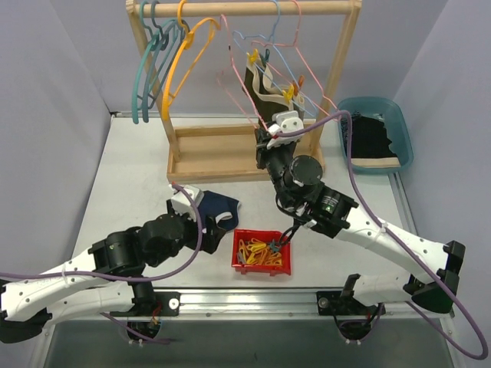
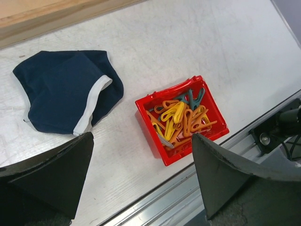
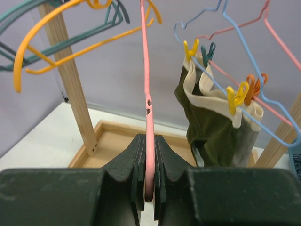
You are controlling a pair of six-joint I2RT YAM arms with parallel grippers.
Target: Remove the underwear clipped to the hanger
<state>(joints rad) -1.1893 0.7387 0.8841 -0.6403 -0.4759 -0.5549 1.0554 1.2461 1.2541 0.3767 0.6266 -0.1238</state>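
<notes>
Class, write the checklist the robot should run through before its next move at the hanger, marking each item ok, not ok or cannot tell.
1. Left gripper open, holding nothing: ok.
2. Navy briefs lying on the table: ok.
3. Right gripper shut on the pink hanger: ok.
4. Olive briefs unclipped: not ok, yellow clips hold them.
5. Grey-beige briefs unclipped: not ok, hanging behind the olive pair.
</notes>
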